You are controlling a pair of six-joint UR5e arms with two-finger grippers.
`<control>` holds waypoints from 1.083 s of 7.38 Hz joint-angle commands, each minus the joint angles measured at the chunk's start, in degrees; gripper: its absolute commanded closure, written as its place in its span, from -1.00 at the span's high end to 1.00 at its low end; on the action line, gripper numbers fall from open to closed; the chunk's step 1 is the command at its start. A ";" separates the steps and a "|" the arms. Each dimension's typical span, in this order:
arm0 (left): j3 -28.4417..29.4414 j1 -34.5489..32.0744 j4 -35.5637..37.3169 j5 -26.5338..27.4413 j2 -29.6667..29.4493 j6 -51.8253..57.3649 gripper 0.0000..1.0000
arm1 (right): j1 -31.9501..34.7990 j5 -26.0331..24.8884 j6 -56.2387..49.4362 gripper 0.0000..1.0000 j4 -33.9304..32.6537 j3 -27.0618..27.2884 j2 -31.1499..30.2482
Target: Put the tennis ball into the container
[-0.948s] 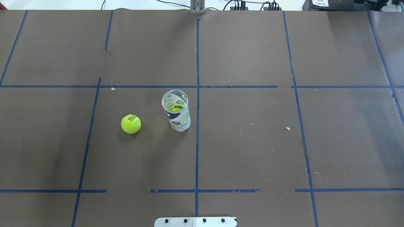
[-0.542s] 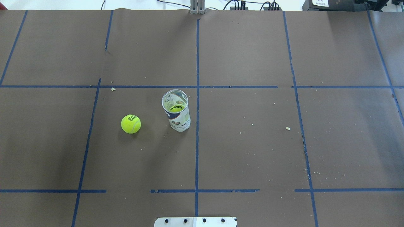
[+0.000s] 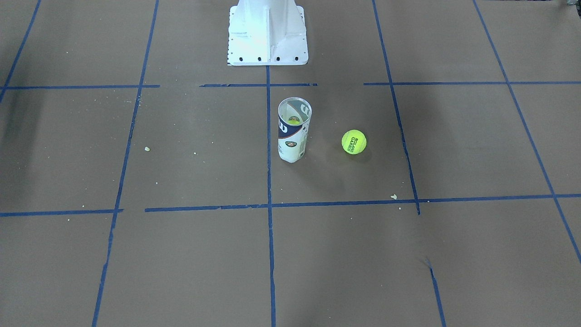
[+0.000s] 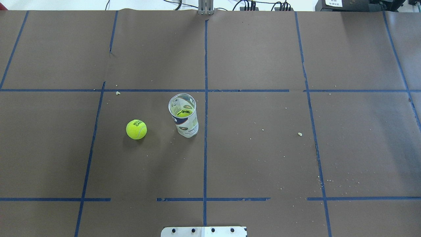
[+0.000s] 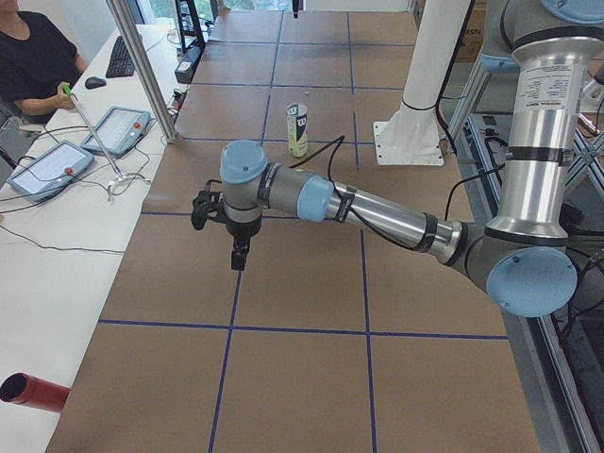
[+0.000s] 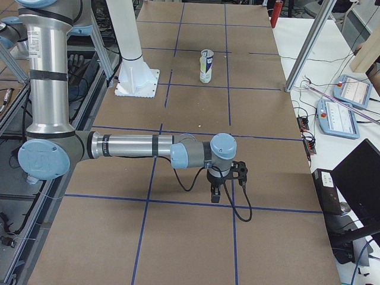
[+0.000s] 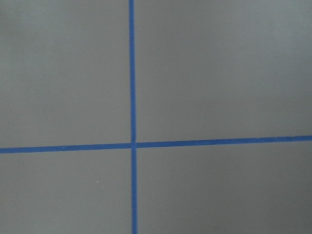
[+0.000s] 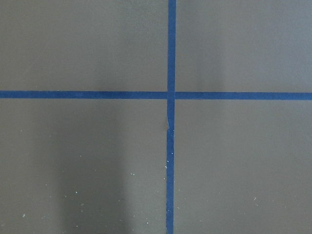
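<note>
The yellow-green tennis ball (image 4: 136, 129) (image 3: 353, 141) with black lettering lies on the brown table, a short way to the robot's left of the container. The container (image 4: 183, 115) (image 3: 293, 129) (image 5: 297, 129) (image 6: 206, 66) stands upright, open at the top, with another yellow ball low inside it. My left gripper (image 5: 238, 255) hangs over the table far from both, seen only in the exterior left view, and is open. My right gripper (image 6: 215, 193) hangs far off at the other end, seen only in the exterior right view, likewise open. Both wrist views hold only table and blue tape.
The white robot pedestal (image 3: 268, 36) (image 4: 204, 231) stands at the robot's edge of the table. Blue tape lines (image 4: 205, 98) divide the brown paper. A person (image 5: 38, 61) sits at a side desk with tablets (image 5: 118, 127). A red cylinder (image 5: 33, 392) lies there too.
</note>
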 commanded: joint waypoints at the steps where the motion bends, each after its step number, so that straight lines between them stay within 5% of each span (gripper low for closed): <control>1: -11.91 9.68 1.57 0.06 -0.66 -16.30 1.00 | 0.00 0.00 0.00 1.00 0.00 0.00 0.00; 3: -13.81 16.90 1.57 1.90 -4.95 -24.53 1.00 | 0.00 0.00 0.00 1.00 0.00 0.00 0.00; 5: -12.59 31.81 1.74 16.34 -11.88 -37.92 1.00 | 0.00 0.00 0.00 1.00 0.00 0.00 0.00; 8: -2.42 38.79 1.66 16.76 -20.15 -39.76 1.00 | 0.00 0.00 0.00 1.00 0.00 0.00 0.00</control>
